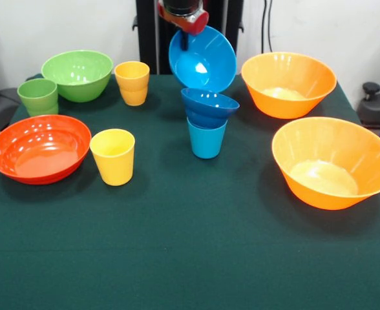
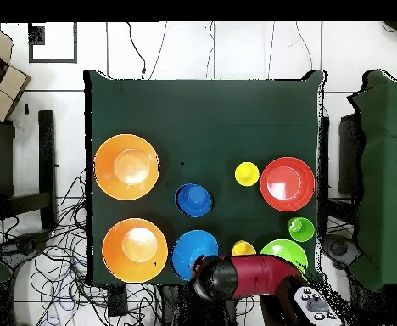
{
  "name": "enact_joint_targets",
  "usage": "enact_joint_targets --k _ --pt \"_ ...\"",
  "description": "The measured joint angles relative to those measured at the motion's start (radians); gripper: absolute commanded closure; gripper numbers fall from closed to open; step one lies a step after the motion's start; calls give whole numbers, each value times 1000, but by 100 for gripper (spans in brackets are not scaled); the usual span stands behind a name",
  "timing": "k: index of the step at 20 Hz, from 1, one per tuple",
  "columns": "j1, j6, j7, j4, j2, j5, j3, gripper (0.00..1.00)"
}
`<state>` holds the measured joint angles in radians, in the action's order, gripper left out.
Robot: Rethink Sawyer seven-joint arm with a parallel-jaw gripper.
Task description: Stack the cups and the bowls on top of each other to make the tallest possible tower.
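Note:
My gripper (image 1: 185,27) is shut on the rim of the medium light blue bowl (image 1: 202,58), which hangs tilted with its inside facing the camera, above and just behind the tower. The tower is a small dark blue bowl (image 1: 209,106) sitting on a light blue cup (image 1: 207,139) at the table's middle. From above, the held bowl (image 2: 193,253) lies beside the dark blue bowl (image 2: 193,200), with the gripper (image 2: 204,276) at its rim.
A red-orange bowl (image 1: 40,148), a yellow cup (image 1: 113,156), a green cup (image 1: 38,97), a green bowl (image 1: 77,74) and a second yellow cup (image 1: 132,82) stand on the left. Two large orange bowls (image 1: 288,84) (image 1: 332,161) stand on the right.

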<state>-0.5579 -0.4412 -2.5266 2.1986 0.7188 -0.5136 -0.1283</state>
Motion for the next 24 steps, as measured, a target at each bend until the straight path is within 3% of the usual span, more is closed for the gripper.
enact_joint_targets --k 24 --pt "-9 -57 0 -28 7 0 -17 100"
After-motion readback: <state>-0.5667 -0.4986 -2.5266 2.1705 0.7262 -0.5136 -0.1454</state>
